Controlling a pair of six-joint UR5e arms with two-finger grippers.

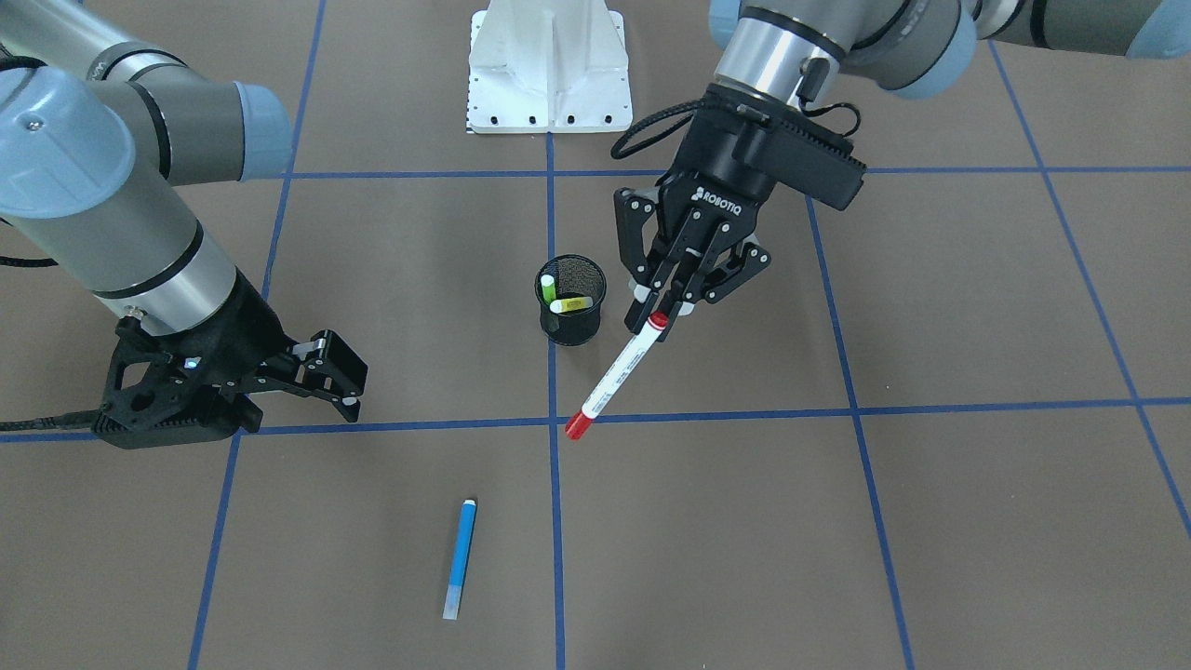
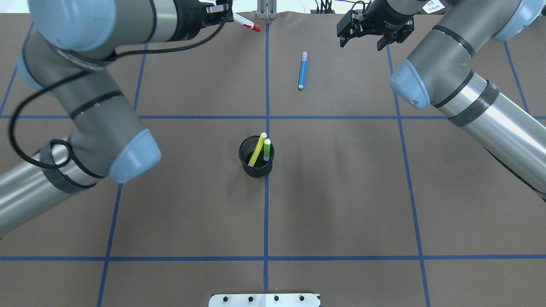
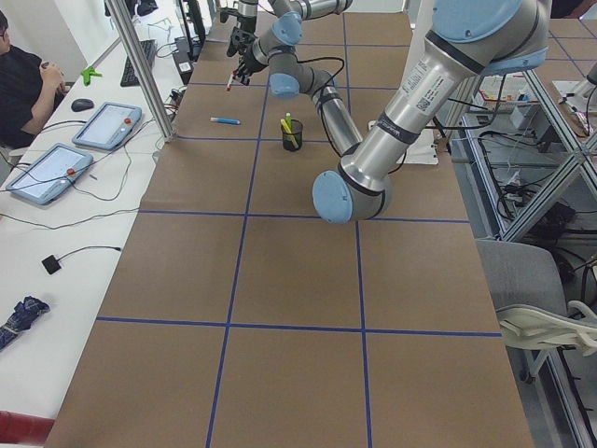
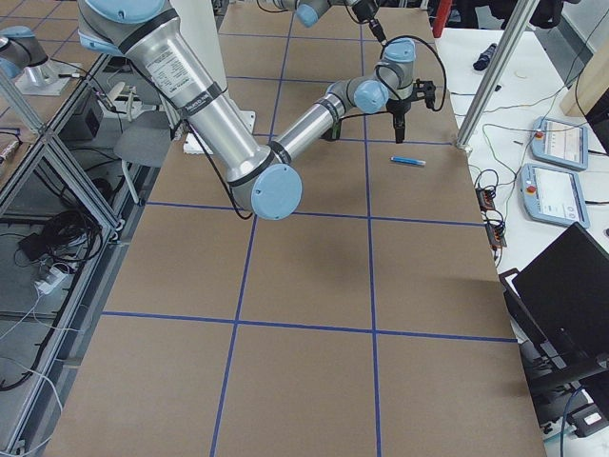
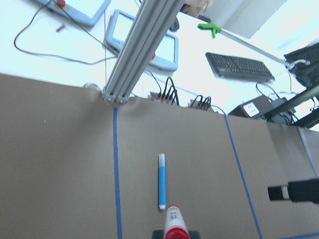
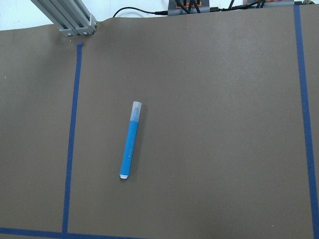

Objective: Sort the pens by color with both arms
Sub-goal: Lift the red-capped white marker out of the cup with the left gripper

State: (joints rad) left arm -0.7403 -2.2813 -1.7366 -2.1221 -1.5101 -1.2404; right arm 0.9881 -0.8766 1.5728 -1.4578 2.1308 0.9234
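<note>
Spread right tool [image 1: 337,374] upper left of blue pen [image 1: 460,558], pen near-vertical; left tool [image 1: 662,309] pinches red pen [image 1: 617,377].

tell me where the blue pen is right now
In the overhead view the slim blue marker pen lies flat on the brown table cover, just right of the centre tape line at the far end, near the open right gripper.
</note>
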